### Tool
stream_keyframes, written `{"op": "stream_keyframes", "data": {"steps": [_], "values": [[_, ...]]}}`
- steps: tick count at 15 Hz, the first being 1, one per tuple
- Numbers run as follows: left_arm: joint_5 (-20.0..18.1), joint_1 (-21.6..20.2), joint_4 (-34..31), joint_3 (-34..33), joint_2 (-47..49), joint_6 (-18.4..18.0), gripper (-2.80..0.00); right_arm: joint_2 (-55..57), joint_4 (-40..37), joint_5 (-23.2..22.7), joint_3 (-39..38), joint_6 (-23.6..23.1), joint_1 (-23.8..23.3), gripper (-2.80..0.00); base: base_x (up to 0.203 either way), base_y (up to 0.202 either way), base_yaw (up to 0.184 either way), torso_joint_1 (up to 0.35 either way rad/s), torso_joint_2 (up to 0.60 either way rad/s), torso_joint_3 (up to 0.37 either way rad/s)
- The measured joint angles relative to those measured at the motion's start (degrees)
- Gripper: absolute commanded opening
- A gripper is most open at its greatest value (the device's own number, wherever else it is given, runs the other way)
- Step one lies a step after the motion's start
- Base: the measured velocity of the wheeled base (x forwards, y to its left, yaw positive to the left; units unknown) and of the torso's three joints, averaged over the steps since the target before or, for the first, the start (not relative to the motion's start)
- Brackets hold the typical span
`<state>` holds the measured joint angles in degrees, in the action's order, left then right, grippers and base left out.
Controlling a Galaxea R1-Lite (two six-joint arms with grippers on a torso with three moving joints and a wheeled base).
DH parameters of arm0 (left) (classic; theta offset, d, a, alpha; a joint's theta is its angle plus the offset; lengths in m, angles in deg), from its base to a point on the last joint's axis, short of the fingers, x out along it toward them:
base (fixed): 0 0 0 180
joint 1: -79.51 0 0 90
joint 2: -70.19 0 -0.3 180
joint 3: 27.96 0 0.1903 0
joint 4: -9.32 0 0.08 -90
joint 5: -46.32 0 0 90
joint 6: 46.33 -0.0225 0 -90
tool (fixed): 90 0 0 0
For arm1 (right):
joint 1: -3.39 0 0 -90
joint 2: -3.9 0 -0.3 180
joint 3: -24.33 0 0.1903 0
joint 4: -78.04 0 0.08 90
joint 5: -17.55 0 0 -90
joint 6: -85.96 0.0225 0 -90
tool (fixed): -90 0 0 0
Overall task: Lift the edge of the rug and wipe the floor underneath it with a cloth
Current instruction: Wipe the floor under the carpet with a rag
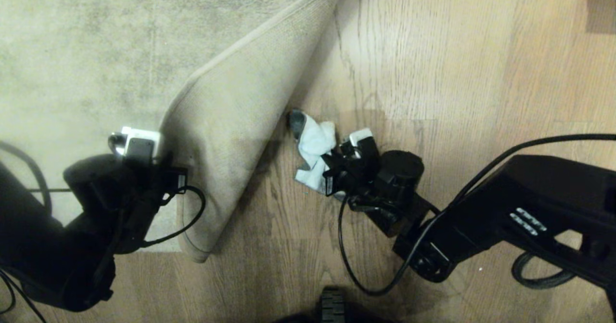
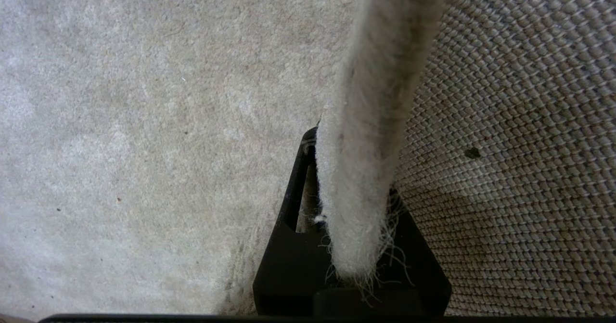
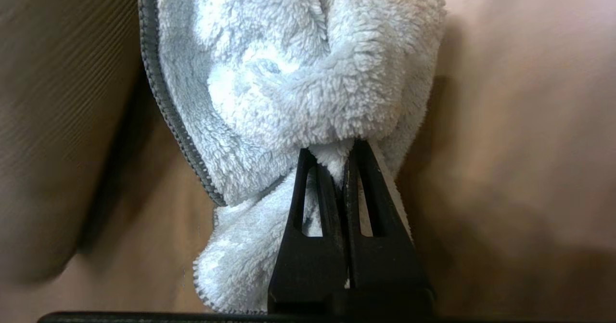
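Tan woven backing faces up where the rug edge (image 1: 226,135) is folded over toward the rug's grey-beige pile, leaving a long triangular flap that runs from the top of the head view down to a corner near the robot. The left gripper (image 2: 353,246) pinches this edge: in the left wrist view the fuzzy hem stands between its black fingers (image 2: 288,207), with loose threads at the grip, pile on one side and backing on the other. In the head view that gripper sits at the flap's left border, over the rug.

Just right of the flap lies the floor (image 1: 433,72), oak-grain planks with a slight sheen. The cloth (image 1: 315,145), pale blue-white with a grey stitched border, rests bunched on the planks close beside the raised flap. The right gripper (image 3: 345,169) is pressed together on a fold of the cloth, its two black fingers (image 3: 308,202) nearly touching with fleece squeezed between them. The right arm reaches in from the right side, its cable trailing over the floor.
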<state>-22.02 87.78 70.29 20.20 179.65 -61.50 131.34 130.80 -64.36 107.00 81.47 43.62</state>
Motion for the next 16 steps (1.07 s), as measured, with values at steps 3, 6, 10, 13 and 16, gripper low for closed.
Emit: {"op": "stream_keyframes", "data": {"steps": [3, 6, 10, 13, 16], "values": [[-0.02, 0.05, 0.0, -0.09, 0.02, -0.04, -2.8, -4.63, -2.56, 0.35, -0.41, -0.15, -1.88, -2.8, 0.0, 0.0, 0.0, 0.0, 0.0, 0.0], [0.0, 0.05, 0.0, -0.07, 0.05, 0.04, -2.8, -10.34, -6.9, 0.41, -0.77, -0.64, -2.69, -2.8, 0.0, 0.0, 0.0, 0.0, 0.0, 0.0], [-0.02, 0.0, -0.03, -0.07, -0.04, 0.02, -2.8, -18.32, -13.87, 0.4, -3.93, -2.51, 1.22, -2.8, 0.0, 0.0, 0.0, 0.0, 0.0, 0.0], [0.0, 0.05, -0.05, -0.09, -0.11, 0.05, -2.8, -21.09, -14.67, 0.46, -7.08, -2.58, 9.28, -2.8, 0.0, 0.0, 0.0, 0.0, 0.0, 0.0], [0.0, 0.02, -0.02, -0.1, -0.22, 0.0, -2.8, -20.15, -13.89, 1.25, -10.38, -2.48, 17.76, -2.8, 0.0, 0.0, 0.0, 0.0, 0.0, 0.0]]}}
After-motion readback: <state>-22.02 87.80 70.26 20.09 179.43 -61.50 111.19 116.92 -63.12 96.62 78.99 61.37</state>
